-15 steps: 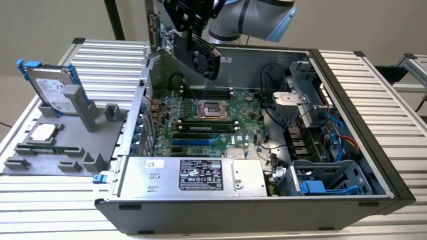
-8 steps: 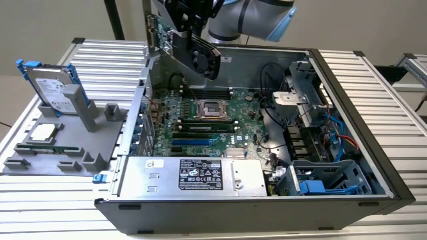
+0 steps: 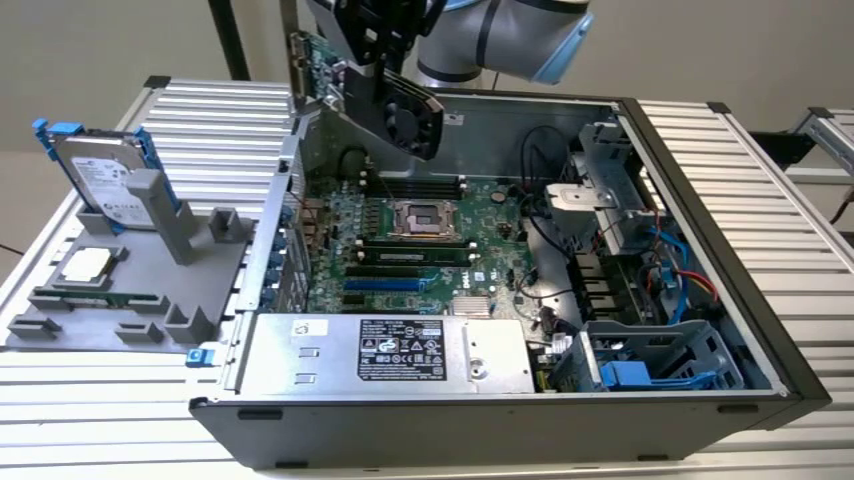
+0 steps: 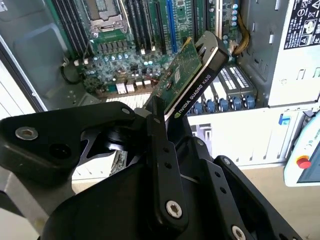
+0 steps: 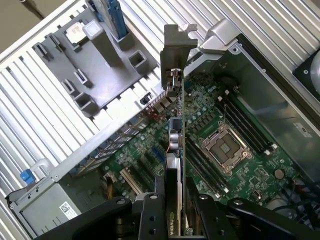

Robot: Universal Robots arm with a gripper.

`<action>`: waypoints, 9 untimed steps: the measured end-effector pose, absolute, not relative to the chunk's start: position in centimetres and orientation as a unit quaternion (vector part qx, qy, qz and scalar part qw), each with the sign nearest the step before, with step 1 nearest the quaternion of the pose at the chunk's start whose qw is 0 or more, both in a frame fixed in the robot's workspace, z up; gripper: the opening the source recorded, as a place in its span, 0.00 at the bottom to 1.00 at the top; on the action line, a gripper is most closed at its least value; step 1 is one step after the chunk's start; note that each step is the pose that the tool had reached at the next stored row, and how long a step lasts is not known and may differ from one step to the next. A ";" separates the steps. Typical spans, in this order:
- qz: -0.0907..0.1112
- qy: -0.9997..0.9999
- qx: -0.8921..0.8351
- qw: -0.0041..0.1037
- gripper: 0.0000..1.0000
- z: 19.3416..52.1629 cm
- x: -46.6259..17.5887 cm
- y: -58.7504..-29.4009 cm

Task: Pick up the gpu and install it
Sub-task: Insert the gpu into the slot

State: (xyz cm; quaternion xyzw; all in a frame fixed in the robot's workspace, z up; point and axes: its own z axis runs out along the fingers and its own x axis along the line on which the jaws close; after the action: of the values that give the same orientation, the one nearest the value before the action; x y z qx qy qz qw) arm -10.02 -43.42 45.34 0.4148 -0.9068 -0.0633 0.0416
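The gripper (image 5: pixel 175 192) is clenched on the gpu (image 5: pixel 174 135), one finger on each face at the end nearest the wrist. I judge the card light, stiff and fragile, so gripping it across the black cooler, clear of the small parts, looks sound. The card hangs tilted in the air, touching nothing, above the motherboard (image 3: pixel 400 240) inside the open computer case (image 3: pixel 747 300), and the arm (image 3: pixel 514 35) reaches down from the case's far side.

Green gpu (image 4: pixel 175 82), black cooler (image 3: pixel 411 114), silver end bracket (image 5: pixel 176 46)
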 end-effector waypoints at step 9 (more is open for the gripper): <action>-0.062 -0.896 0.438 0.043 0.00 45.3 -10.0 -43.4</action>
State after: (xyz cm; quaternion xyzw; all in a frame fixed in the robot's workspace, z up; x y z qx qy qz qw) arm -10.02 -43.42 45.34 0.4383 -0.8956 -0.0622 0.0433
